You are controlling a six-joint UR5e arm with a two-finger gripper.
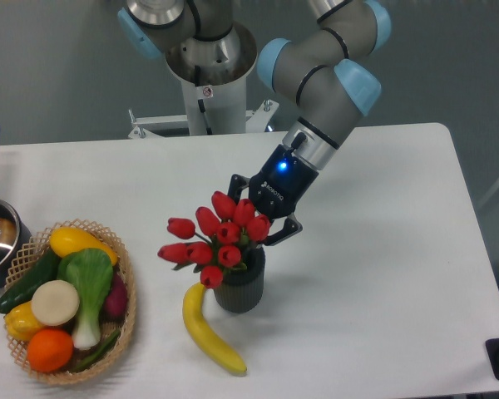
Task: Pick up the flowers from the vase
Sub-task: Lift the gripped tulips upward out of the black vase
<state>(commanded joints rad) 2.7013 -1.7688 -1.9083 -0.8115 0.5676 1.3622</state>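
Here, in the fixed camera view, the hand (262, 226) sits just right of frame centre, reaching down and leftward from the arm (320, 71) at the upper middle of the frame. The flowers (214, 237) lie immediately to the lower left of the hand, their red buds fanning out toward the left of the frame and partly covering its fingers. The stems run down into the vase (239, 287), which stands upright on the table (382, 249) directly below the bunch, slightly below frame centre. The bunch's long axis tilts from the vase mouth upward and to the left, while the hand meets it from the upper right, at the level where the stems gather above the rim. One dark finger (288, 229) shows to the right of the buds and another part shows behind them; the fingers appear drawn in around the stems, pinching the bunch, though the contact itself is hidden by the buds. The flowers are not yet clear of the vase. The coming lift therefore likely has to follow the stems' axis, upward out of the mouth. A banana (206, 332) lies just left of the vase's foot.
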